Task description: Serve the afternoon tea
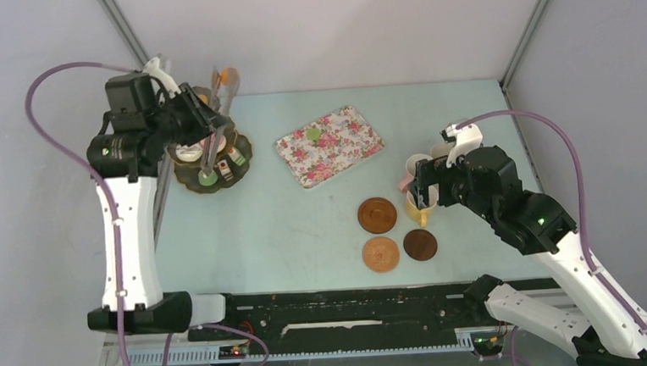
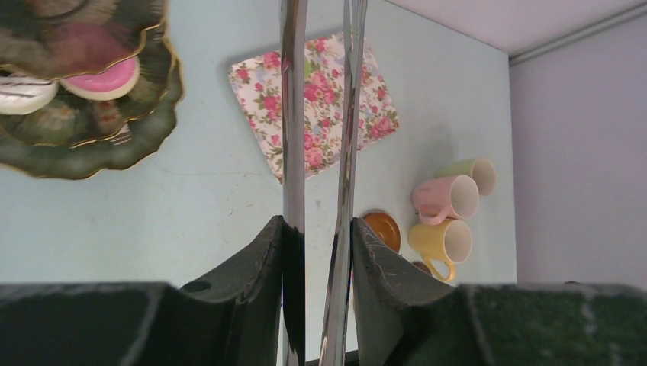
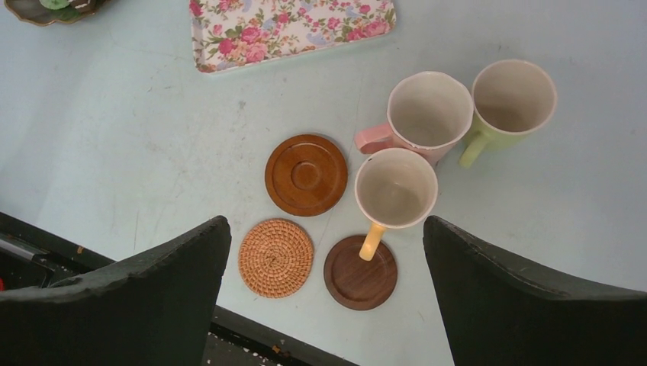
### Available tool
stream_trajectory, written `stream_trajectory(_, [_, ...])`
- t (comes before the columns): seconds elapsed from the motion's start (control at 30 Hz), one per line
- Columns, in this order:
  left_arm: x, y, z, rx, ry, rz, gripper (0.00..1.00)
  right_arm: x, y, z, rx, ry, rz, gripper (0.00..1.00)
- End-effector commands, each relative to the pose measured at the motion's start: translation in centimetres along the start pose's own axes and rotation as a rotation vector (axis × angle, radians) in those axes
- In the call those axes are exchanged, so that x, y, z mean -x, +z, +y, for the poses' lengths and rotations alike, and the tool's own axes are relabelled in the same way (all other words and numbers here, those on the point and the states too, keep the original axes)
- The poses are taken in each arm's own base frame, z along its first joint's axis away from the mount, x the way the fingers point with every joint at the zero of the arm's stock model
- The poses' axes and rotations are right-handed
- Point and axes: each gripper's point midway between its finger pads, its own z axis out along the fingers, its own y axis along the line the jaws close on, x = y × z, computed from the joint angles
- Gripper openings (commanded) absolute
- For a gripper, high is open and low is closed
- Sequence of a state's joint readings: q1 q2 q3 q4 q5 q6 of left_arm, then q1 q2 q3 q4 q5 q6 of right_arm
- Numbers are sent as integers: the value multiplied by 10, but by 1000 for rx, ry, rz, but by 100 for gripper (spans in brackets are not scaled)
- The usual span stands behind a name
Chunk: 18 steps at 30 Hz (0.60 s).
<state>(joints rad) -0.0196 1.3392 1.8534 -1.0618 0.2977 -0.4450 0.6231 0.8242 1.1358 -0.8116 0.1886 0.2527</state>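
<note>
The dark three-tier stand [image 1: 236,161] stands at the far left with small cakes on it, among them a pink macaron [image 2: 103,76]. My left gripper [image 1: 202,127] is above it, shut on the long metal tongs [image 2: 293,114]. The tong tips are held clear of the cakes [image 1: 209,180] on the lowest tier. My right gripper [image 3: 326,223] is open and empty above the yellow mug [image 3: 396,191]. The pink mug [image 3: 429,114] and green mug [image 3: 511,99] stand just behind it. Three round coasters lie beside the mugs: a reddish wooden one [image 3: 305,174], a woven one [image 3: 275,257], and a dark one [image 3: 360,273] under the yellow mug's handle.
The flowered rectangular tray [image 1: 329,146] lies mid-table between the stand and the mugs, with a small green piece [image 1: 311,134] on it. The black base rail [image 1: 353,313] runs along the near edge. Grey walls close in the table on three sides.
</note>
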Motion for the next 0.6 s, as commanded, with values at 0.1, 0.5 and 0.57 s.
stream_trajectory(0.1, [6, -37, 31, 176, -48, -94, 31, 23, -6, 6, 15, -15, -80, 100])
stream_trajectory(0.5, [3, -8, 72, 322, -77, -69, 29, 23, -4, 5, 7, -25, -77, 100])
stream_trajectory(0.57, [2, -5, 75, 330, -82, -64, 31, 23, -4, 4, 0, -27, -79, 100])
